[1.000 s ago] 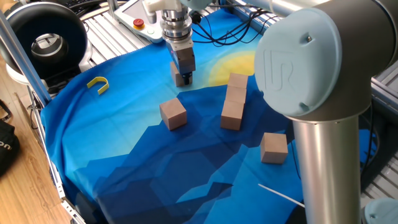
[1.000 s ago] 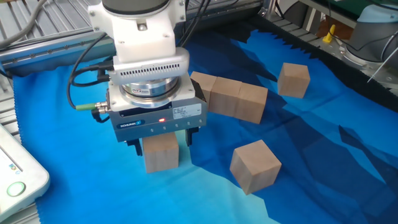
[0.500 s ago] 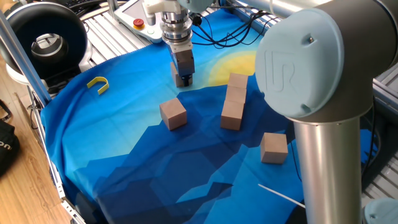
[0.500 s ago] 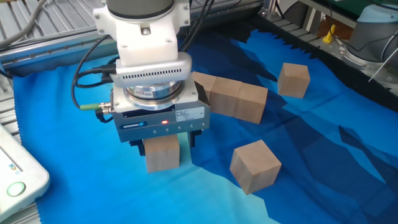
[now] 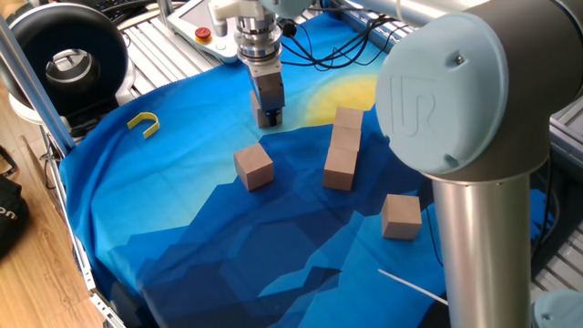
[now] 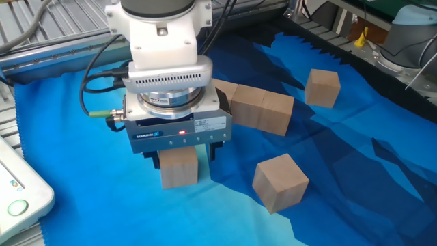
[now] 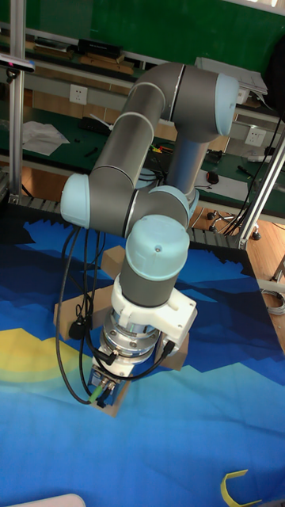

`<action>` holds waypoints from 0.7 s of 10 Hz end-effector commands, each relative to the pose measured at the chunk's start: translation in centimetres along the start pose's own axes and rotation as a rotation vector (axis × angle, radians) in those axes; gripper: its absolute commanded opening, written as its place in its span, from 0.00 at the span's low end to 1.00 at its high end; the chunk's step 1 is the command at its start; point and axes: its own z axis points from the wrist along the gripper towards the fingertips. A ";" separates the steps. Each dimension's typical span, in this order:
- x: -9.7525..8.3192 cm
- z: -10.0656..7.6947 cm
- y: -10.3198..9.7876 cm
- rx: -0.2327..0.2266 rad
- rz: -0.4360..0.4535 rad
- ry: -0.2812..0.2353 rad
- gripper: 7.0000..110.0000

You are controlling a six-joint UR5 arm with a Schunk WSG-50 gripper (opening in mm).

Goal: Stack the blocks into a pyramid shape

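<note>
Several plain wooden blocks lie on the blue cloth. Three of them form a touching row (image 5: pixel 343 141) (image 6: pixel 249 106). Two loose blocks rest apart, one (image 5: pixel 254 168) (image 6: pixel 280 181) near the row and one (image 5: pixel 401 216) (image 6: pixel 322 87) farther off. My gripper (image 5: pixel 270 117) (image 6: pixel 182 160) (image 7: pixel 107 388) points straight down at the cloth's far side, open around another block (image 5: pixel 258 103) (image 6: pixel 179 171) (image 7: pixel 115 405). That block sits on the cloth. The wrist hides its top.
A small yellow U-shaped piece (image 5: pixel 143 123) (image 7: pixel 237 485) lies near the cloth's edge. The arm's large grey elbow (image 5: pixel 455 100) blocks part of one fixed view. A black ring-shaped device (image 5: pixel 68 64) and a teach pendant (image 5: pixel 196 27) stand beyond the cloth.
The gripper has drifted slightly sideways, with the block between its fingers shifting a little along with it. The other blocks have not moved.
</note>
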 end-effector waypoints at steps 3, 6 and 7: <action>-0.3 -0.3 0.2 -0.010 0.011 -0.020 0.00; -0.4 -0.3 0.4 -0.018 0.019 -0.022 0.00; -0.2 -0.3 0.2 -0.011 0.026 -0.014 0.00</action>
